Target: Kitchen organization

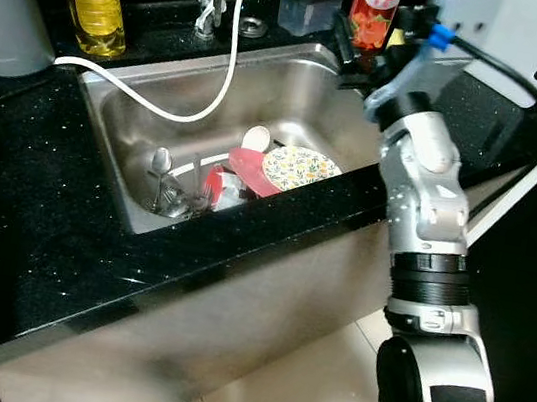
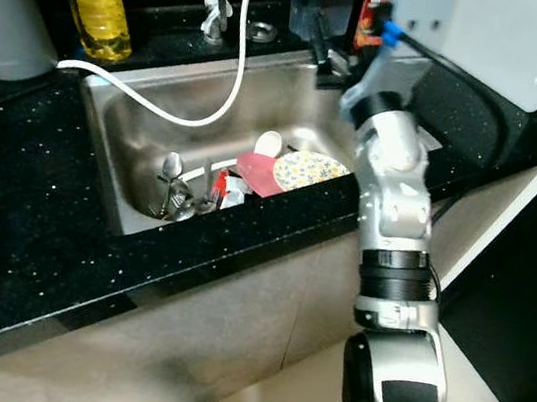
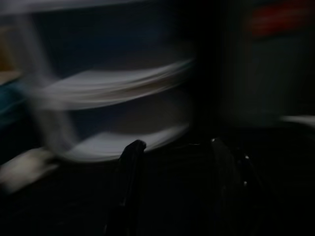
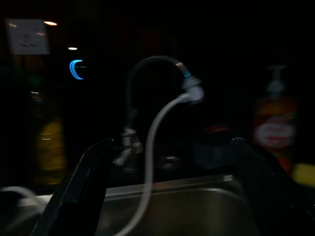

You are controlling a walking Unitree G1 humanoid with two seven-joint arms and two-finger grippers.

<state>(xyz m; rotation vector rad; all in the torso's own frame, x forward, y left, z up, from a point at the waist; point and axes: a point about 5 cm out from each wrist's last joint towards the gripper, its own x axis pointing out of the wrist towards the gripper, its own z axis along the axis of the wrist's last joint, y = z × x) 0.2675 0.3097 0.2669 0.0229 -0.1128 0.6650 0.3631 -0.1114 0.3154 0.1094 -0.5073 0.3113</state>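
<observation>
A steel sink (image 1: 136, 141) is set in a black speckled desk (image 1: 32, 226), holding a floral plate (image 1: 300, 168) and cutlery. The right end effector (image 4: 172, 196) is extended over the sink's far rim, fingers spread; the left one's (image 3: 172, 191) spacing cannot be told.

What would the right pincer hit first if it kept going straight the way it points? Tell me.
Probably the white hose hanging from the faucet, which sits between the open right pincer fingers over the sink. Depth is unclear in this dark view.

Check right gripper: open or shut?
Open. In the right wrist view the right gripper's two black fingers stand wide apart, holding nothing, above the sink.
</observation>
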